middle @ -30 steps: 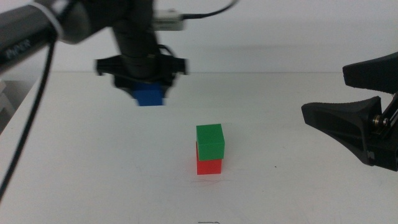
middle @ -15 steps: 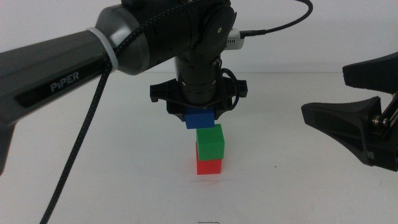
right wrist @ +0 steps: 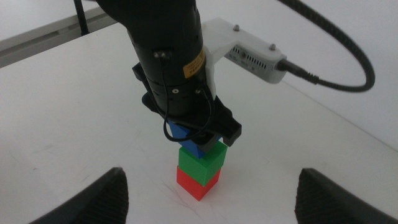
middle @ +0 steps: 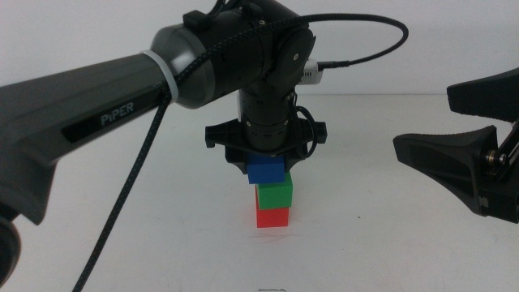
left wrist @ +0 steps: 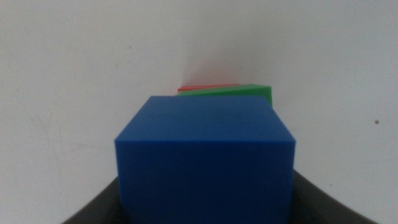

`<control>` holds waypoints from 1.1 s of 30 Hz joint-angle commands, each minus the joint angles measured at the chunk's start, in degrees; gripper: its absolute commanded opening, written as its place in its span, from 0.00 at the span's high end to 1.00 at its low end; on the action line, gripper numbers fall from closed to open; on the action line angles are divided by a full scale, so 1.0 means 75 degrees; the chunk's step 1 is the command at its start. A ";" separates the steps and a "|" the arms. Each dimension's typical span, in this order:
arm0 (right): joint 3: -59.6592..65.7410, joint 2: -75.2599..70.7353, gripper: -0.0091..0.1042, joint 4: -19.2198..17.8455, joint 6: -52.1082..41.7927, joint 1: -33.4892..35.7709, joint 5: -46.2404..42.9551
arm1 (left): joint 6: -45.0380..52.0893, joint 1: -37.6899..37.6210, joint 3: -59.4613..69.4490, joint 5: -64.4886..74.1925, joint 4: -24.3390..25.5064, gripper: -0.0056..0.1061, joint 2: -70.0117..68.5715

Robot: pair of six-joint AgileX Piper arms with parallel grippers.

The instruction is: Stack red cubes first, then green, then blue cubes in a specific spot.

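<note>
White tabletop (middle: 122,235) fills the scene, plain and matte, with a pale wall behind it; the left arm reaches in over it and points its gripper straight down. The left gripper (middle: 265,165) is closed on the blue cube (middle: 266,169), one dark jaw pressed to each side of it; in the left wrist view that cube (left wrist: 205,155) fills the space between the jaws. Directly beneath the gripper stands the green cube (middle: 274,195), seated on the red cube (middle: 273,216), which rests on the table; the blue cube sits at the green cube's top, shifted a little toward the left arm's side, and whether the two faces touch cannot be told. From the left wrist only thin edges of the green cube (left wrist: 239,93) and red cube (left wrist: 205,88) show past the blue one. The right gripper (middle: 466,142) waits well apart from the stack, off to the side, its jaws spread wide with nothing between them; its wrist view looks across at the stack (right wrist: 199,168) and the left arm above it.
</note>
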 commanded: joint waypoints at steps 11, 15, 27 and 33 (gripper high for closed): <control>-0.0211 -0.0034 0.09 -0.0022 -0.0072 -0.0052 -0.0543 | 0.0055 -0.0021 -0.0193 -0.0255 -0.0165 0.76 -0.0425; -0.0211 -0.0034 0.09 -0.0022 -0.0065 -0.0052 -0.0544 | 0.0167 -0.0021 -0.0193 -0.0421 -0.0195 0.76 -0.0416; -0.0211 -0.0034 0.09 -0.0022 -0.0072 -0.0052 -0.0544 | 0.0205 -0.0021 -0.0193 -0.0463 -0.0187 0.76 -0.0134; -0.0211 -0.0034 0.09 -0.0022 -0.0072 -0.0052 -0.0544 | 0.0330 -0.0021 -0.0193 -0.0478 -0.0005 0.47 -0.0134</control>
